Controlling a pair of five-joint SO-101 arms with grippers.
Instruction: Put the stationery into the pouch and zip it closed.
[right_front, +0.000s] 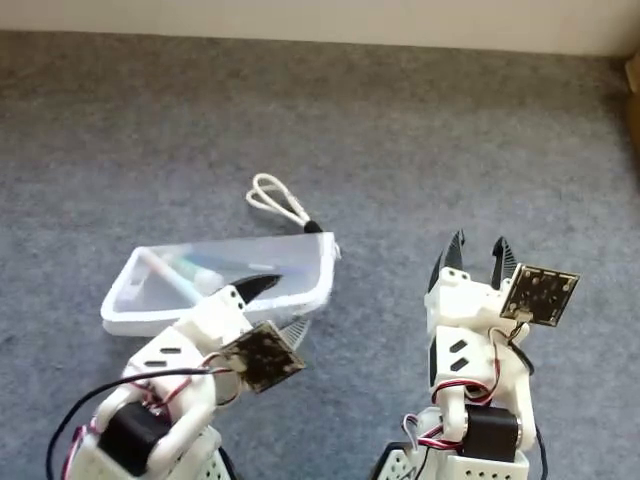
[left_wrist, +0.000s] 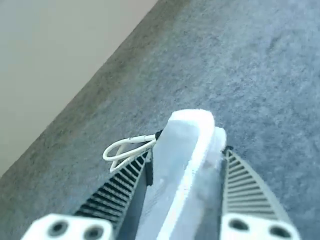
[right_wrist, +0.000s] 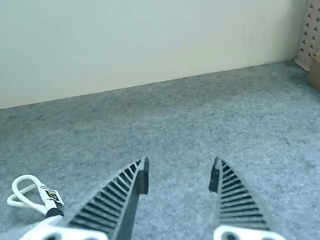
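Note:
A translucent pouch (right_front: 290, 262) lies on the grey carpet left of centre, with pens and other stationery (right_front: 175, 270) showing through its wall. A white cord loop (right_front: 278, 200) hangs off its zip end. My left gripper (right_front: 277, 307) straddles the pouch's near right edge; in the left wrist view the pouch (left_wrist: 185, 160) lies ungripped between the two ribbed fingers of the left gripper (left_wrist: 187, 152), and the cord loop (left_wrist: 122, 150) lies beyond. My right gripper (right_front: 477, 255) hovers open over bare carpet to the right of the pouch, nothing between its fingers (right_wrist: 135, 185).
Grey carpet (right_front: 420, 130) stretches to a pale wall at the far side. A brown box and a perforated panel (right_wrist: 312, 45) stand at the far right edge. The cord loop (right_wrist: 27, 197) lies off to the side of my right gripper (right_wrist: 178, 175).

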